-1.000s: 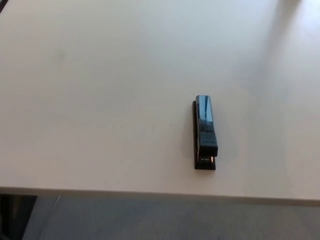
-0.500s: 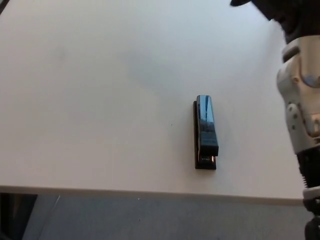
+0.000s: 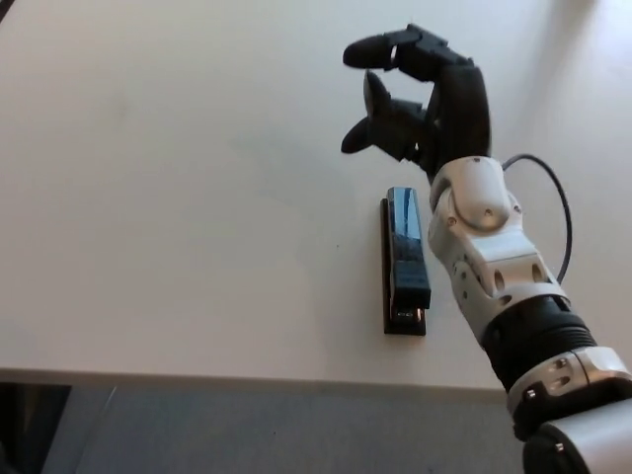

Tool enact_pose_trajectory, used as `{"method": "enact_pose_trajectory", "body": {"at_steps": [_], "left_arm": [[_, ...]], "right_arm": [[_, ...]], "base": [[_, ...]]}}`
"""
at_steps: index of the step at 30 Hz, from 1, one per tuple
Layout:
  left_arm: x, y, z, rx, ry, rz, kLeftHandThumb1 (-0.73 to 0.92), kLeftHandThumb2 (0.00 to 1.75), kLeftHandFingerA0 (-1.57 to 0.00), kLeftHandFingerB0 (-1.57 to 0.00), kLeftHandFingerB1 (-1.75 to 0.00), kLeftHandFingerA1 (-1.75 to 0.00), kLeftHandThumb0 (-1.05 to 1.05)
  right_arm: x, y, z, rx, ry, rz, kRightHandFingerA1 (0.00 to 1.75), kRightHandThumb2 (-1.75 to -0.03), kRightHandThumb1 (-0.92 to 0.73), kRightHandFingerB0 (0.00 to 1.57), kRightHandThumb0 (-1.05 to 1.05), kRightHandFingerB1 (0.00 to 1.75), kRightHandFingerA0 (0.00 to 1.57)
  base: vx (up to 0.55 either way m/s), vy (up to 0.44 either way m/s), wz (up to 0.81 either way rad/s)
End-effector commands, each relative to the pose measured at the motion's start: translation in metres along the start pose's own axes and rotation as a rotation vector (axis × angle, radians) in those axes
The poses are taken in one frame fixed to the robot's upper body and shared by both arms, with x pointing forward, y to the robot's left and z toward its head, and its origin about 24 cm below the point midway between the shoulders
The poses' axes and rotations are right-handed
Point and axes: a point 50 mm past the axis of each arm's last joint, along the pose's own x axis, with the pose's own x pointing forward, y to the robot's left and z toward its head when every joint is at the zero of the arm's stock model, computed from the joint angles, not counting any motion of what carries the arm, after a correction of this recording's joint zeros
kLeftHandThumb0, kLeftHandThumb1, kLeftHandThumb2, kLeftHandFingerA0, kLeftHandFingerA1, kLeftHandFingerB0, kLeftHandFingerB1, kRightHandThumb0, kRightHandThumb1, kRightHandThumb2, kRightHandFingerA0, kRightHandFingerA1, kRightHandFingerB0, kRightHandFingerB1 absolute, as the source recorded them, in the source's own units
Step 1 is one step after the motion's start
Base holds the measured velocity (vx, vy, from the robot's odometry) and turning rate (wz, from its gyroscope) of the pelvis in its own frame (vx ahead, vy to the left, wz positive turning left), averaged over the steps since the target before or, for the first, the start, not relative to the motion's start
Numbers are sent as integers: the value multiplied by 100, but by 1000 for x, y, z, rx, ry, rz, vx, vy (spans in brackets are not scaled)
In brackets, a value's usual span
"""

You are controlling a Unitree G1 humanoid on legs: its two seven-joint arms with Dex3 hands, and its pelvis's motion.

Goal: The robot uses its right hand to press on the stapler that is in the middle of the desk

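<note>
White desk (image 3: 178, 197) fills most of the frame; its front edge runs along the bottom, with floor seen below. Right arm (image 3: 504, 286), white and grey with a black cable looped beside it, enters from lower right and is angled toward upper centre. Right hand (image 3: 420, 99) is held at upper centre-right, spread wide, thumb and 2 fingers (image 3: 370, 51) apart, nothing gripped. Black stapler (image 3: 406, 259) lies flat, centre-right of the frame, long axis running near to far, open mouth at the near end. Hand sits beyond the stapler's far end, not touching as far as can be told.

Judged: press not yet made. Hand should be drawn back toward the frame bottom until centred over the top arm, then lowered straight down, pressure placed near the mouth end. Off-centre contact is best avoided; stapler could skid or twist. Left hand is not shown.
</note>
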Motion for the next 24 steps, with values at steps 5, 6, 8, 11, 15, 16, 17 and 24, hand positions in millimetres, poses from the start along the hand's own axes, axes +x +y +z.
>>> {"method": "enact_pose_trajectory", "body": {"at_steps": [5,6,8,11,15,16,17,24], "left_arm": [[-2,7,6,36,-31,5,92,84,0,-2,-18,-9,-57],[-1,6,7,49,-34,7,88,98,-1,0,-20,-15,-62],[0,5,7,15,-30,-5,92,84,0,-1,-17,-8,-57],[1,3,10,32,-36,-1,92,85,0,-3,-18,-8,-58],[-3,6,1,48,-17,4,92,84,0,-3,-19,-9,-59],[-3,6,1,46,-15,3,92,84,0,-4,-18,-9,-61],[-3,6,1,46,-17,0,92,85,0,-3,-18,-8,-60],[-6,7,-3,46,-18,-2,92,86,0,-1,-19,-11,-56]], "right_arm": [[-13,0,-39,39,130,-29,119,-89,-70,77,-5,115,124],[-15,0,-45,62,161,-26,111,-88,-70,78,-6,114,127],[-21,-1,-55,17,182,-25,107,-91,-67,78,-9,114,128],[-30,-3,-70,12,236,-47,119,-85,-70,79,-9,113,121],[-48,-6,-92,28,271,-36,119,-85,-69,78,-7,117,120],[-51,-8,-97,32,296,-48,120,-82,-70,77,-9,119,119],[-53,-9,-102,25,324,-66,118,-84,-68,78,-8,118,120],[-84,-13,-135,55,423,-61,125,-82,-71,73,-5,117,119]], "base": [[0,0,0],[0,0,0],[0,0,0],[0,0,0],[0,0,0],[0,0,0],[0,0,0],[0,0,0]]}}
